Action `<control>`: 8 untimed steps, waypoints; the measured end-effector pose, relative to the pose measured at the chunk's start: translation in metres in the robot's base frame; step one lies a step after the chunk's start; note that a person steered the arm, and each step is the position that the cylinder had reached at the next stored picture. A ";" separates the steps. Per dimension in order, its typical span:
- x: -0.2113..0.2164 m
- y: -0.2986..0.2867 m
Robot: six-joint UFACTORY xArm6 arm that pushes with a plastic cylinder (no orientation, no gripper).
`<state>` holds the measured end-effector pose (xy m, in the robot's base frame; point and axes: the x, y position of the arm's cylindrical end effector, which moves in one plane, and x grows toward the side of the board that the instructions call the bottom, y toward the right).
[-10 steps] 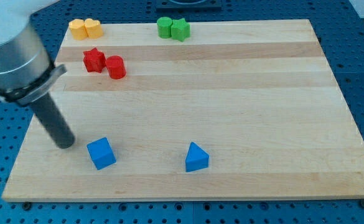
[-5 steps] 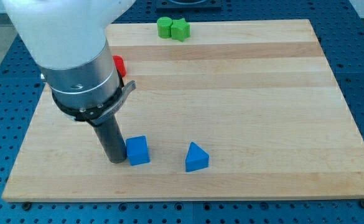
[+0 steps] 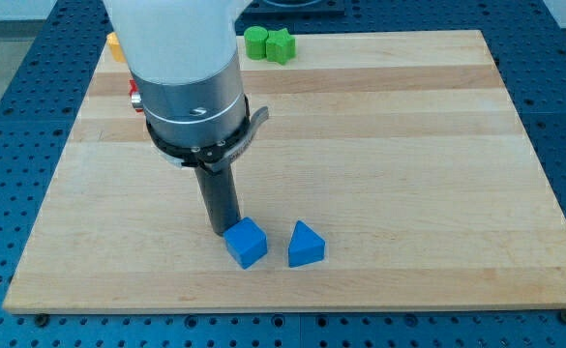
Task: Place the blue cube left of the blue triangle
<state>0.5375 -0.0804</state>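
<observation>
My tip point(image 3: 222, 230) stands on the wooden board point(image 3: 389, 164), at the upper-left corner of the blue cube point(image 3: 247, 242) and touching it or all but touching; the exact contact cannot be made out. The rod is a single straight dark bar with no jaws to spread or press together, and it grips nothing. It rises nearly upright from the tip, leaning slightly toward the view's top, into a grey metal collar point(image 3: 193, 111) and a white arm housing point(image 3: 171, 34) that fills the view's upper left.

The blue cube sits near the view's bottom, turned so a corner points downward, just beside the blue triangle point(image 3: 306, 244) on that block's left, with a narrow gap between them.

Behind the arm, small slivers of a red block point(image 3: 134, 91) and an orange block point(image 3: 114, 43) show at the housing's left edge; their shapes are hidden. Two green blocks point(image 3: 268, 43) lie touching at the board's top edge.
</observation>
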 end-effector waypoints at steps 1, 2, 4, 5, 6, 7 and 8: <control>0.002 -0.037; 0.030 -0.055; 0.047 -0.026; 0.047 -0.002; 0.051 0.030; 0.059 0.041; 0.063 0.002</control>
